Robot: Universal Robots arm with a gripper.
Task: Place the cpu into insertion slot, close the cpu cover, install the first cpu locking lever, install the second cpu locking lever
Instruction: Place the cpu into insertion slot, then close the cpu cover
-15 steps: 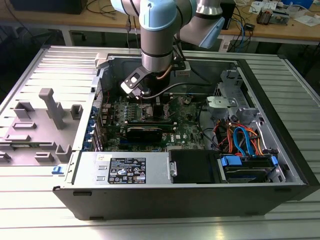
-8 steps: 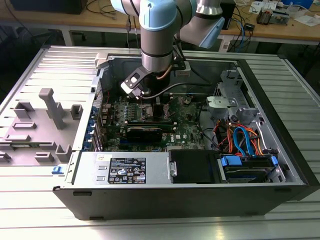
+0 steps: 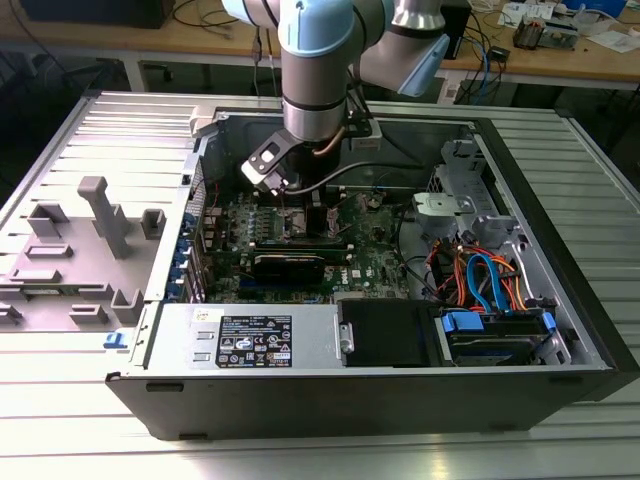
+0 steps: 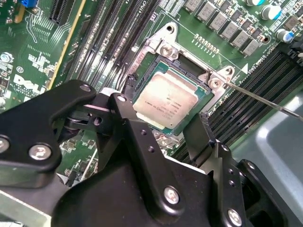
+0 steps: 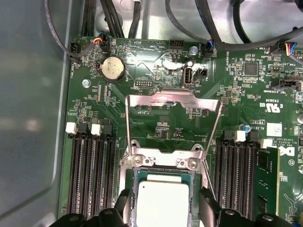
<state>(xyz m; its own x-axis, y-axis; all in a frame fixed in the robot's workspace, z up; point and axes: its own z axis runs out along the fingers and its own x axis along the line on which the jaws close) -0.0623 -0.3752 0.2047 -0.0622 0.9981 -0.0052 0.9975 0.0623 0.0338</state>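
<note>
The cpu (image 4: 165,100) lies flat in the insertion slot (image 4: 208,92), its silver-grey top facing up. My gripper (image 4: 160,113) hovers over it, open, with one black finger (image 4: 119,105) on one side and the other finger (image 4: 200,130) across from it, each a small gap away from the chip. In the first wrist view the cpu (image 5: 163,201) sits between the same fingertips (image 5: 208,208). The cpu cover (image 5: 173,100) stands swung up, off the socket. A thin wire lever (image 4: 258,98) sticks out beside the socket. In the exterior view my gripper (image 3: 300,198) is low inside the computer case.
Long black memory slots (image 5: 90,175) flank the socket on both sides, one holding a green module (image 5: 265,184). A coin battery (image 5: 112,67) and cables (image 5: 189,28) lie beyond the cover. The case walls (image 3: 520,180), drive bay wiring (image 3: 480,275) and power supply (image 3: 260,340) surround the board.
</note>
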